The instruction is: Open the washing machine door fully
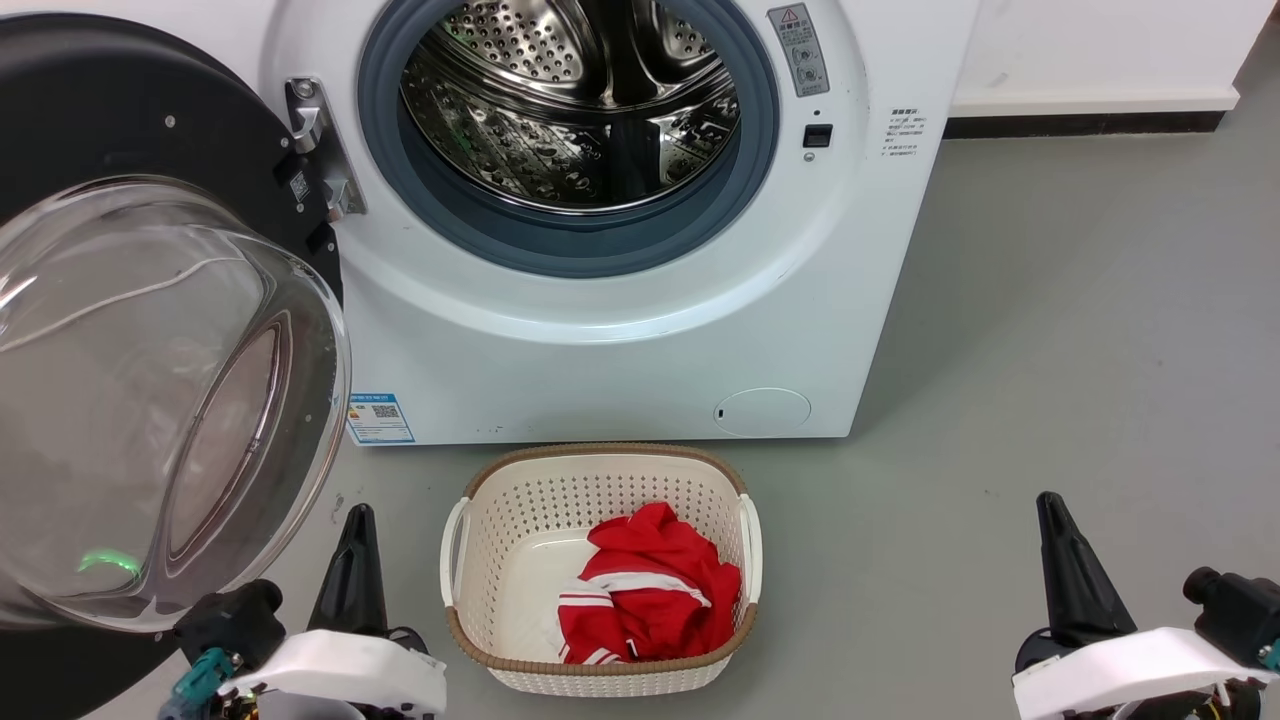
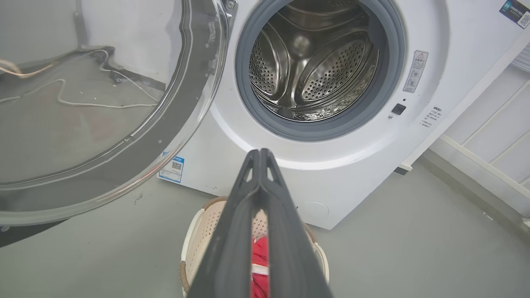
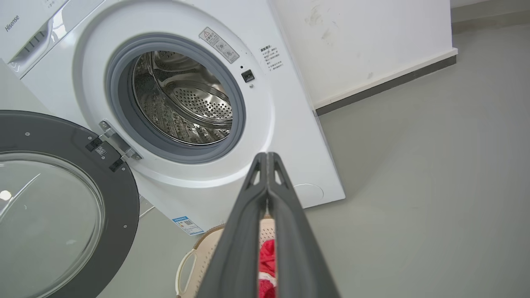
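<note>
The washing machine door [image 1: 150,330] hangs swung wide to the left of the washing machine [image 1: 620,340], leaving its steel drum [image 1: 570,110] exposed. The left tool [image 1: 357,530] and right tool [image 1: 1055,520] rest low on either side of a laundry basket [image 1: 600,458], fingers pressed together and holding nothing, so the job looks done.

Cream perforated laundry basket [image 1: 560,500] holding a crumpled red-and-white garment [image 1: 650,595] on grey floor [image 1: 1050,350]

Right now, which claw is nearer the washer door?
Left. The left claw sits close beside the door; the right claw is far off, beyond the basket.
</note>
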Robot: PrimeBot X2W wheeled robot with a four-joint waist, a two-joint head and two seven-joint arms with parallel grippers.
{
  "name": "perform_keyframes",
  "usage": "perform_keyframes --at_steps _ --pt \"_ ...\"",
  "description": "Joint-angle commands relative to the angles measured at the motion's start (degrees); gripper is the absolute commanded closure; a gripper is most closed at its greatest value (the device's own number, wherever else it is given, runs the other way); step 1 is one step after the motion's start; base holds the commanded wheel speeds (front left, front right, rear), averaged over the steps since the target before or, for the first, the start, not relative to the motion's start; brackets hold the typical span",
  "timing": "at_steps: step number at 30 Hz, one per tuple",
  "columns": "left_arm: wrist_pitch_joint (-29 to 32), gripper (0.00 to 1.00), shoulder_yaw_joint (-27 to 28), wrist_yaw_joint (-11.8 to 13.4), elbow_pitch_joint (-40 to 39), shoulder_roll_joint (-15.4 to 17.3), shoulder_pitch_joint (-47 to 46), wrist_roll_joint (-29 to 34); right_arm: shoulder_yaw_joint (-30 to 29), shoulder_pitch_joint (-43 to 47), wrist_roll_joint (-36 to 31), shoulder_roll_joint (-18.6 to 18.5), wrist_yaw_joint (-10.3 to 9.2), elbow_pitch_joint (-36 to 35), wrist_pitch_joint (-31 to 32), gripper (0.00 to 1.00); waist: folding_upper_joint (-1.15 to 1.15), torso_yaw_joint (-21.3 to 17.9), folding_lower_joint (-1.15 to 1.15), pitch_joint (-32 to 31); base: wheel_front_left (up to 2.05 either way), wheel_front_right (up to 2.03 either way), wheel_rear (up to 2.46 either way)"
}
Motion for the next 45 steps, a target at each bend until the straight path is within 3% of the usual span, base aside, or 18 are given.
perform_keyframes --at_steps 1,22,45 --pt "0.3 1.0 0.3 -0.3 -0.6 0.1 -1.7 -1.6 -0.1 -1.7 1.8 -0.5 0.0 -0.6 0.1 1.0 0.0 0.0 0.0 0.0 0.0 0.0 0.0" --pt "4.8 1.0 2.1 -2.4 1.3 0.0 -3.3 -20.8 -0.6 -3.8 20.7 -1.0 -0.01 1.9 3.4 1.0 0.0 0.0 0.0 -0.1 0.0 0.0 0.0" --pt "8.9 1.0 3.8 -4.3 3.1 0.0 -4.7 -37.6 -1.5 -5.5 37.1 -1.2 0.0 4.0 6.7 1.0 0.0 0.0 0.0 -0.2 0.0 0.0 0.0"
